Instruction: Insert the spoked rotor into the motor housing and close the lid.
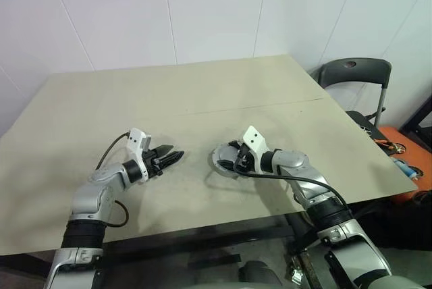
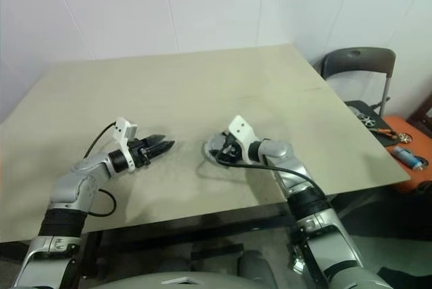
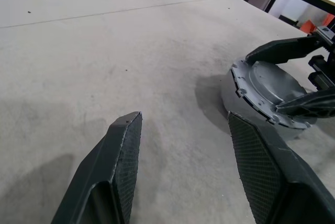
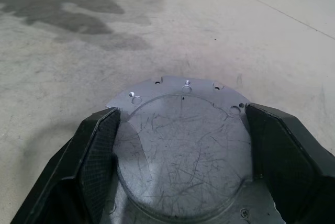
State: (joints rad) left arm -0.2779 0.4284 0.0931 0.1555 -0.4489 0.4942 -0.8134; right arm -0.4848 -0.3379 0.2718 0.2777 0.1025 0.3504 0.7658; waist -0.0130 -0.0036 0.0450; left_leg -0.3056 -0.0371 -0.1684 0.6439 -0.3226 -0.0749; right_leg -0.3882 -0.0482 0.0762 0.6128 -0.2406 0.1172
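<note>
Motor housing (image 4: pixel 183 145) sits flat on the table (image 1: pixel 202 93), grey face up, round so no long axis. My right gripper (image 4: pixel 180 156) straddles its rim, fingers spread. Left gripper (image 3: pixel 180 177) open, empty, nearby, pointing at it.

Desk (image 1: pixel 202 93): the far half, both far corners and the left edge lie bare.
Middle gap: open surface between the left gripper (image 1: pixel 177 157) and the lid (image 3: pixel 269 90).
Obstacle: the right gripper (image 1: pixel 229 159) straddles the lid near the front edge, its fingers (image 4: pixel 99 156) spread beside the rim.
Right edge: a chair (image 1: pixel 354 73) stands just beyond the desk.
</note>
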